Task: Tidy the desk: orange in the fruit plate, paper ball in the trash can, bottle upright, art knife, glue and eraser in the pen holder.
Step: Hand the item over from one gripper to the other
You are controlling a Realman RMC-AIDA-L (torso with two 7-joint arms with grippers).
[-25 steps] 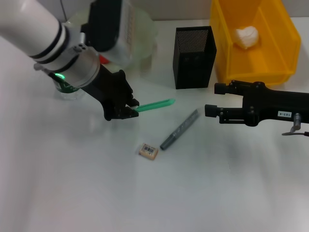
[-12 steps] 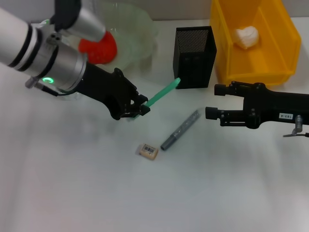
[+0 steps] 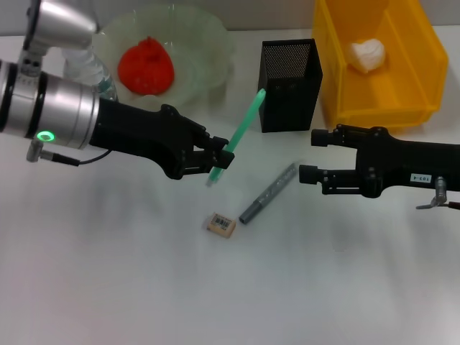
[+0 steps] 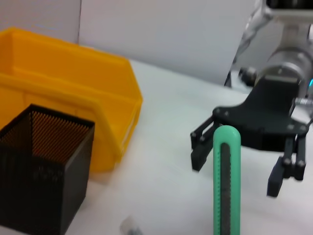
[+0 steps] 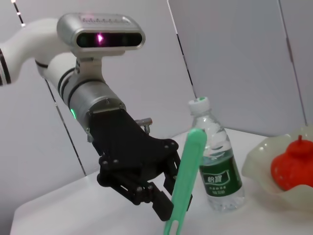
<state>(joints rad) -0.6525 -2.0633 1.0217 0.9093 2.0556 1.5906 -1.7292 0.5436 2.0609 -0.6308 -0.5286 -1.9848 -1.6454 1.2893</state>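
My left gripper is shut on the lower end of the green art knife, which slants up toward the black mesh pen holder; its tip is level with the holder's left rim. The grey glue stick and the tan eraser lie on the desk below. Right of the glue, my right gripper hovers open and holds nothing. The orange sits in the fruit plate. The paper ball lies in the yellow trash can. The bottle stands upright.
The trash can stands right beside the pen holder at the back right. The bottle stands just behind my left arm, next to the fruit plate. White desk surface stretches along the front, below the eraser.
My left gripper has carried the art knife rightward and tilted it steeper, its tip now by the pen holder. The arm has uncovered the orange and plate. The right gripper edged slightly left.
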